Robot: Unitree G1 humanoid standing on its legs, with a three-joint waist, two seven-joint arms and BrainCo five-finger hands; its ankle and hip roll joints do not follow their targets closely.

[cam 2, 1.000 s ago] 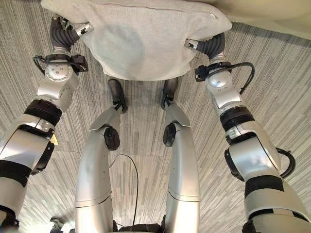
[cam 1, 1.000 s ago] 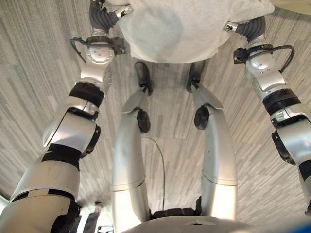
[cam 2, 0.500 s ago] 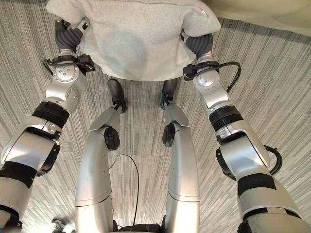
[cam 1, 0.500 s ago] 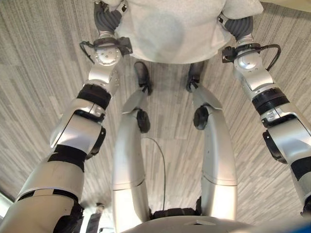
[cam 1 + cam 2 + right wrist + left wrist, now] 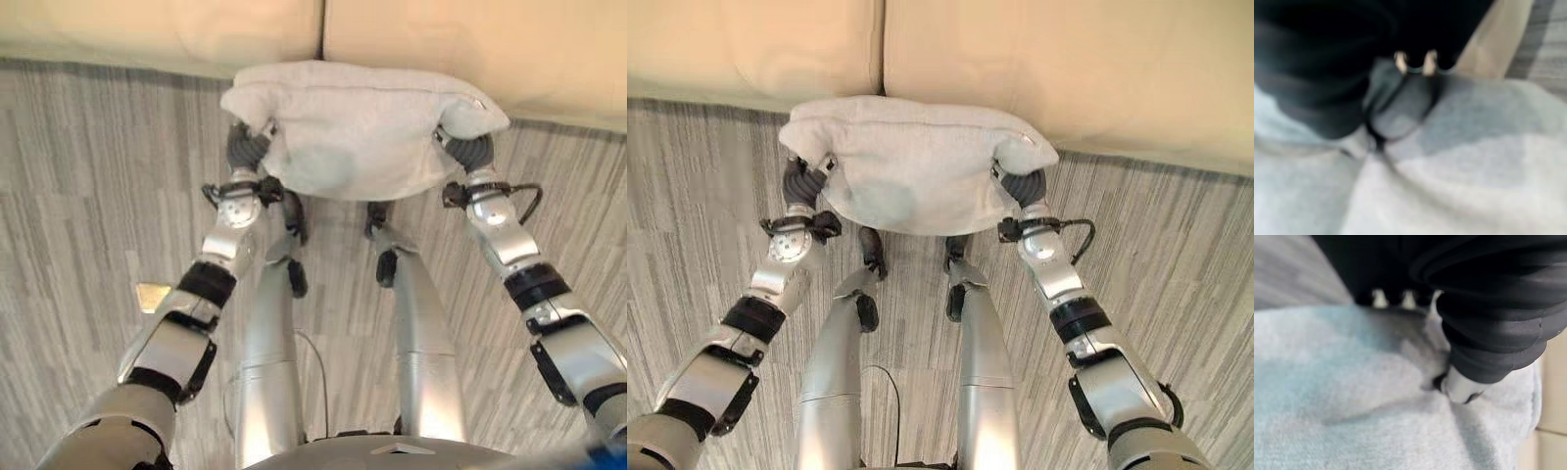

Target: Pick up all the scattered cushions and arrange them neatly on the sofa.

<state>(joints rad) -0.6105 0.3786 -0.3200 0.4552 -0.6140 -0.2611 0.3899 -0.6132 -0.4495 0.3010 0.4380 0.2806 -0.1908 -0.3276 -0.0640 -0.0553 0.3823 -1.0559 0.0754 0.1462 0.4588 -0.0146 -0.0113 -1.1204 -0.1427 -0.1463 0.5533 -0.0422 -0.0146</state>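
A pale grey cushion (image 5: 362, 127) hangs in the air between my two hands, just in front of the beige sofa (image 5: 441, 49). My left hand (image 5: 245, 147) grips its left end and my right hand (image 5: 470, 152) its right end. In the left wrist view the thumb (image 5: 1459, 387) digs into the cushion (image 5: 1352, 406) while the fingers reach round its far side. The right wrist view shows the same pinch, thumb (image 5: 1400, 110) pressed into the cloth (image 5: 1474, 171). The cushion's far edge overlaps the sofa's front edge.
The sofa's front runs across the far side, with a seam (image 5: 321, 29) between its two seat pads. Grey striped carpet (image 5: 88, 196) lies on both sides. A small tan scrap (image 5: 152, 294) lies on the floor by my left arm.
The view has tilted up and the sofa has come into sight. Both arms have risen, lifting the cushion mostly straight up.
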